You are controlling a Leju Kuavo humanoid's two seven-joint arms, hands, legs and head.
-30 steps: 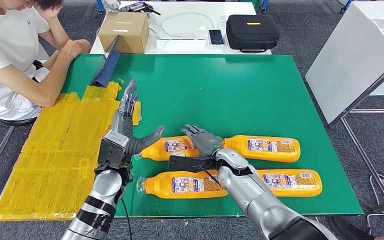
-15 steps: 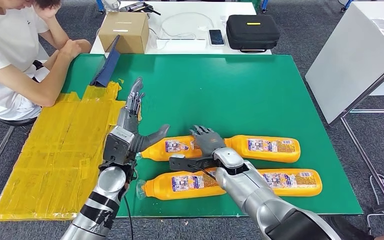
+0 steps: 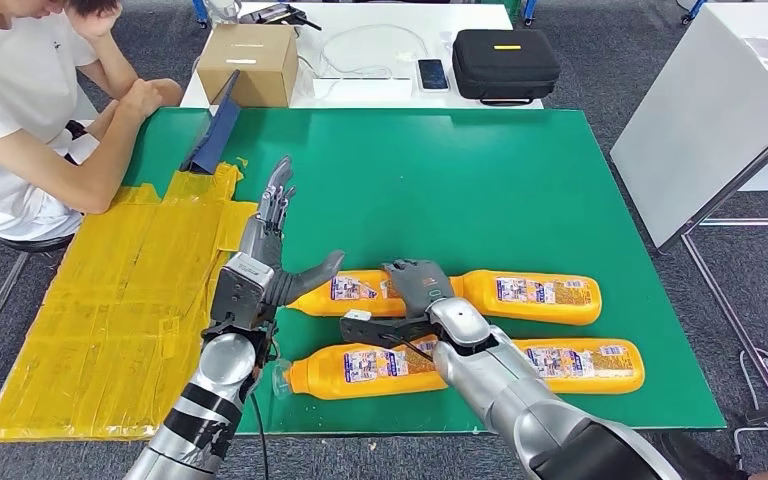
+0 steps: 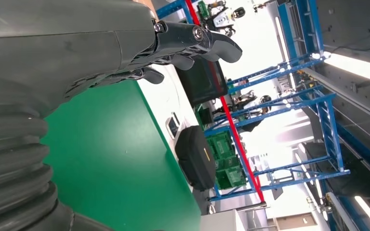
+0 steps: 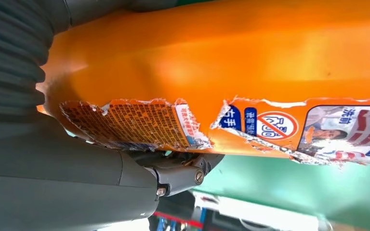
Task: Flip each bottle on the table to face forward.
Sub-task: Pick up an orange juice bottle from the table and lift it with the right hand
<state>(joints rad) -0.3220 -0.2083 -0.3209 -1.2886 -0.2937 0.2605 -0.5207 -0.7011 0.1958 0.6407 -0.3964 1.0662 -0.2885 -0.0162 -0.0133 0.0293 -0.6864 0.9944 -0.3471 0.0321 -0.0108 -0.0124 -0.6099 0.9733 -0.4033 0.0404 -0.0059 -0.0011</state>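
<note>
Risk of a slipping, rolling bottle [image 3: 345, 292].
Right robot hand [image 3: 415, 285] laid over it, grip unclear; left robot hand [image 3: 275, 255] wide, holding nothing. Could bump neighbour bottle [image 3: 360, 368].

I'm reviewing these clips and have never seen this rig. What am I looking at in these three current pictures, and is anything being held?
A two-armed humanoid robot is working at a green table. The wide picture comes from its head, looking down. The other two come from cameras at its wrists and appear turned. Four orange bottles lie on their sides in two rows. The left hand is raised with fingers spread, holding nothing. The right hand rests on the far-left bottle; whether it grips is unclear. Its wrist camera shows an orange bottle's torn label close up. A person sits beside yellow taped sheeting.
</note>
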